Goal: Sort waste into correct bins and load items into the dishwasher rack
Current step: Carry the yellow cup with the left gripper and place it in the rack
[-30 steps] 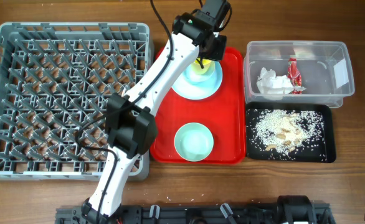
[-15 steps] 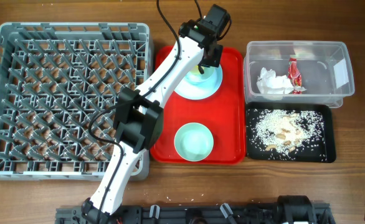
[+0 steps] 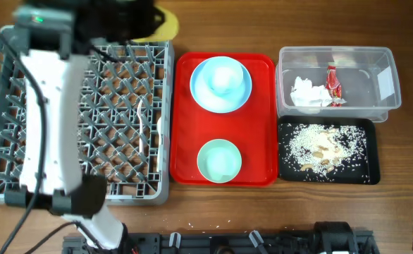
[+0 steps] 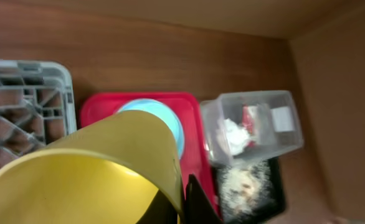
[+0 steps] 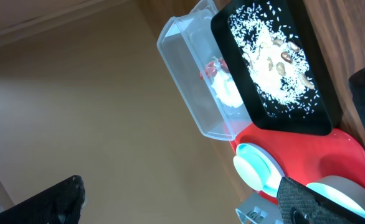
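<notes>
Overhead: one red tray (image 3: 263,120) carries one light blue plate (image 3: 201,88) and one pale green bowl (image 3: 219,159). Left of it stands one grey rack (image 3: 122,106), right of it one clear tub (image 3: 365,85) and one black tray (image 3: 361,169). One yellow cup (image 3: 161,25) hangs blurred off the tray's far-left corner. Left wrist: the left gripper (image 4: 176,208) is clenched on that cup, plain and smooth-walled. Right wrist: the right gripper (image 5: 185,199) gapes, holding nothing.

Overhead: fixed, looks straight down, takes in whole desk (image 3: 404,28). Left wrist: high up, faces down past yellow cup (image 4: 101,168) filling the near foreground. Right wrist: tilted, looks obliquely across black tray (image 5: 322,121) from farther off. Shared by all: red tray (image 3: 259,120), clear tub (image 3: 333,49), black tray.
</notes>
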